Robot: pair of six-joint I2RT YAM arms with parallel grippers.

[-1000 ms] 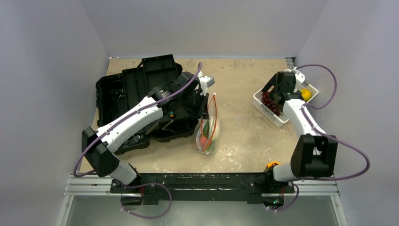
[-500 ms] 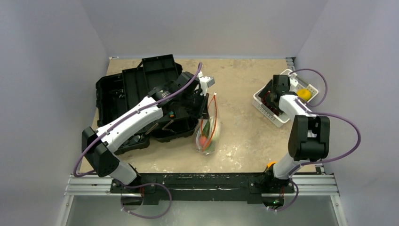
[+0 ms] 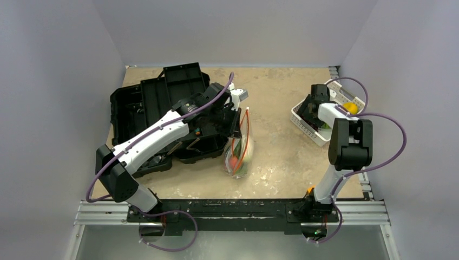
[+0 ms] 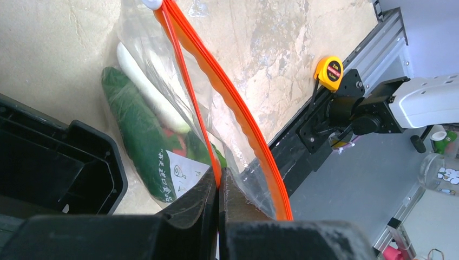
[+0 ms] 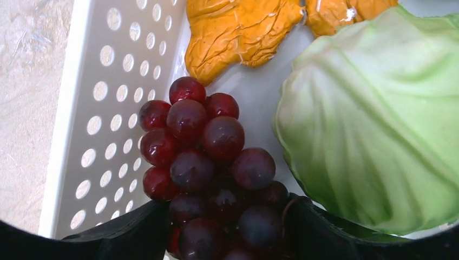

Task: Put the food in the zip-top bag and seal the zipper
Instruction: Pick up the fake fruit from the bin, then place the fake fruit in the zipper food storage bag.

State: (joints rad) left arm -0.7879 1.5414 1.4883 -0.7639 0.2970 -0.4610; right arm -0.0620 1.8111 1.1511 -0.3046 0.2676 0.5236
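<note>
The zip-top bag (image 3: pixel 238 149) stands upright in the middle of the table with its mouth held wide. My left gripper (image 3: pixel 236 116) (image 4: pixel 219 187) is shut on one side of the orange-red zipper (image 4: pixel 238 116). Inside the bag (image 4: pixel 162 108) lie a green cucumber (image 4: pixel 135 135), a white radish (image 4: pixel 149 89) and a pink-red fruit (image 3: pixel 233 161). My right gripper (image 3: pixel 313 109) (image 5: pixel 227 227) reaches down into the white basket (image 5: pixel 97 108), its fingers closing around the purple grapes (image 5: pixel 211 162). A pale green cabbage (image 5: pixel 373 119) lies right beside them, and the lemon (image 3: pixel 352 108) sits at the basket's far end.
An open black toolbox (image 3: pixel 151 103) fills the left half of the table, its edge (image 4: pixel 48 157) close to the bag. A crumpled orange piece (image 5: pixel 238 30) lies in the basket beyond the grapes. A yellow tape measure (image 4: pixel 329 72) sits at the front rail by the right arm's base.
The right arm has folded in and lowered its gripper into the basket, and its fingers are closing in on the grapes. The left arm and bag have stayed put.
</note>
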